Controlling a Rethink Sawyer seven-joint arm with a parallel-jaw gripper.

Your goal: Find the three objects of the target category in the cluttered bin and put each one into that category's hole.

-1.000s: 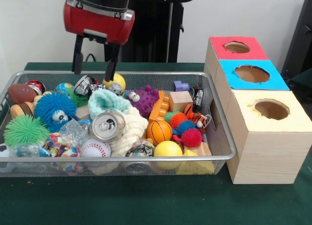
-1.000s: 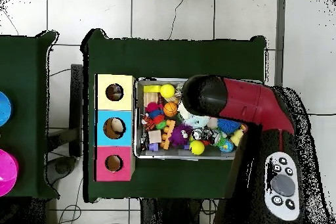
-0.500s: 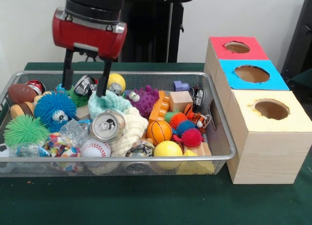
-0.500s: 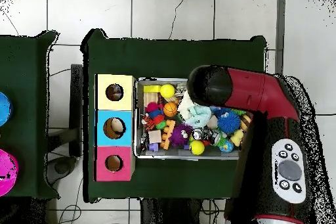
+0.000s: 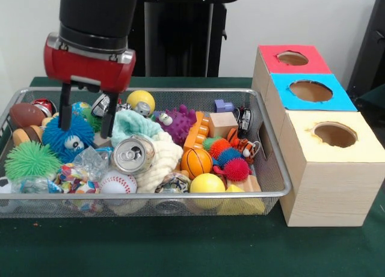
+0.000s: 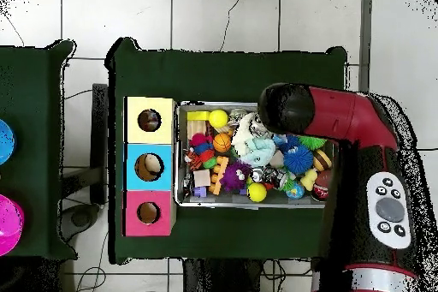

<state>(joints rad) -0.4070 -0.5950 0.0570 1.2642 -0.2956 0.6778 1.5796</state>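
Front view: the end effector (image 5: 86,125) is hanging open, hovering above the toys in the bin.

Toys packed the silver wire-mesh bin (image 5: 274,163) wall to wall, leaving no bare floor. The open pincer (image 5: 86,117) hovered above the toys. The green cloth surface (image 5: 180,247) lay free in front; the 3 holes atop the wooden box (image 5: 325,187) stood unobstructed.
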